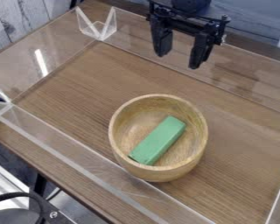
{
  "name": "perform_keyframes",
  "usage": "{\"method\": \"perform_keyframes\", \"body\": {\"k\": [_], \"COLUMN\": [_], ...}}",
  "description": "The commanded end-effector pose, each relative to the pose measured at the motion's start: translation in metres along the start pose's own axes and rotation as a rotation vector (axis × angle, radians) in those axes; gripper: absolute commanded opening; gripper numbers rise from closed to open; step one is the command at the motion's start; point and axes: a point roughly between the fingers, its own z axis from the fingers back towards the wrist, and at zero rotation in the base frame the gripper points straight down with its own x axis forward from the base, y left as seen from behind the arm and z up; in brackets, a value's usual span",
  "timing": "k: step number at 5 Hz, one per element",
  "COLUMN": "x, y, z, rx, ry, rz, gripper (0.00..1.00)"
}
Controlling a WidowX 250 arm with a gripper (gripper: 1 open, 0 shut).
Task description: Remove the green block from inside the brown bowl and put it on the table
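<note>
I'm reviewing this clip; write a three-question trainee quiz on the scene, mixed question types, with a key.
1. True or false: the green rectangular block lies inside the round light-brown wooden bowl.
2. Multiple choice: how do the black jaws stand? A) closed on the block; B) open, away from the bowl; C) gripping the bowl's rim.
3. Fill in: the task is to put the block on the brown wood-grain ____.

Key: 1 true; 2 B; 3 table.

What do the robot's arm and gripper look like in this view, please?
The arm's visible end is dark, nearly black, with small light specks and a bulky, uneven outline. The gripper is black too, with two separate fingers that look short and blocky. Finer markings are too blurred to read.
</note>
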Motion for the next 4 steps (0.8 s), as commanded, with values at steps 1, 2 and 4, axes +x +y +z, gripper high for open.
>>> {"method": "perform_keyframes", "body": {"k": [1,2,4], "x": [-0.007,-0.030,-0.046], "y": [-0.001,-0.004,-0.007], "z": [-0.010,-0.020,-0.040], "rx": [0.002,0.008,0.010], "ry": [0.024,0.039,0.058], "rz": [-0.009,-0.049,-0.077], "gripper": [1.00,1.00,1.00]}}
